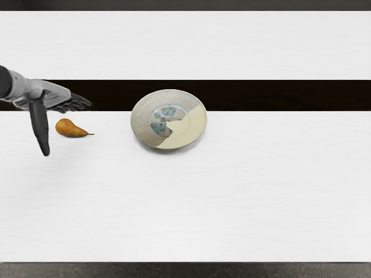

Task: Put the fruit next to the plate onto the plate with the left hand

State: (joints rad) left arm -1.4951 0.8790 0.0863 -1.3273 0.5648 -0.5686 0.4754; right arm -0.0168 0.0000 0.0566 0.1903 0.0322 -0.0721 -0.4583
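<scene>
A brown pear (71,128) lies on its side on the white table, stem pointing right, a short way left of the plate. The plate (195,129) is round, grey and cream, with blue marks in its middle, and it sits near the table's far edge with nothing on it. My left hand (49,119) comes in from the left edge and hovers just left of and above the pear. Its fingers are spread and hold nothing: one dark finger (40,128) points down beside the pear, the others (74,104) reach out behind it. The pear is not touched.
The white table (220,197) stretches wide in front of and to the right of the plate. A dark gap (278,95) runs along its far edge, with a white surface beyond it.
</scene>
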